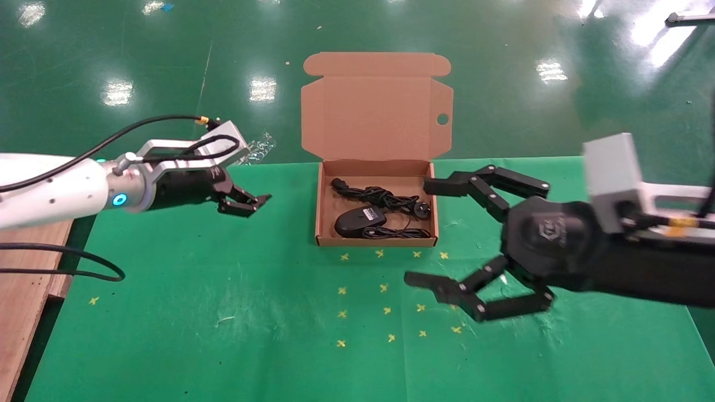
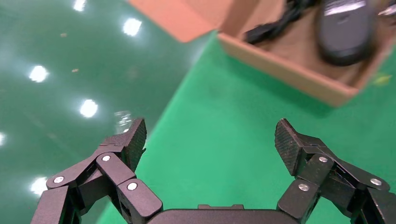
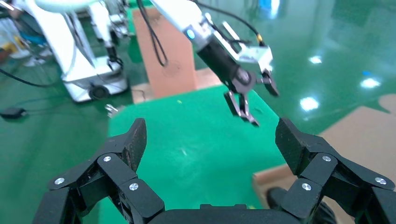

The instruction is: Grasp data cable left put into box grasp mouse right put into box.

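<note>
The brown cardboard box [image 1: 375, 241] stands open at the table's far middle, its lid [image 1: 374, 111] raised behind. Inside lie the coiled black data cable [image 1: 380, 196] and the black mouse [image 1: 359, 219], white label up, with its thin wire. My left gripper [image 1: 246, 204] is open and empty, hovering left of the box; its wrist view [image 2: 210, 135] shows the box wall [image 2: 289, 74], the mouse [image 2: 345, 32] and the cable [image 2: 275, 23]. My right gripper [image 1: 419, 231] is open and empty, right of the box's front corner. Its wrist view [image 3: 210, 135] shows the box corner [image 3: 275, 177].
A green cloth [image 1: 223, 312] covers the table, with several yellow cross marks [image 1: 385, 290] in front of the box. A wooden board [image 1: 22, 290] lies at the left edge, where my left arm's black cable hangs. The left gripper shows far off in the right wrist view [image 3: 247, 100].
</note>
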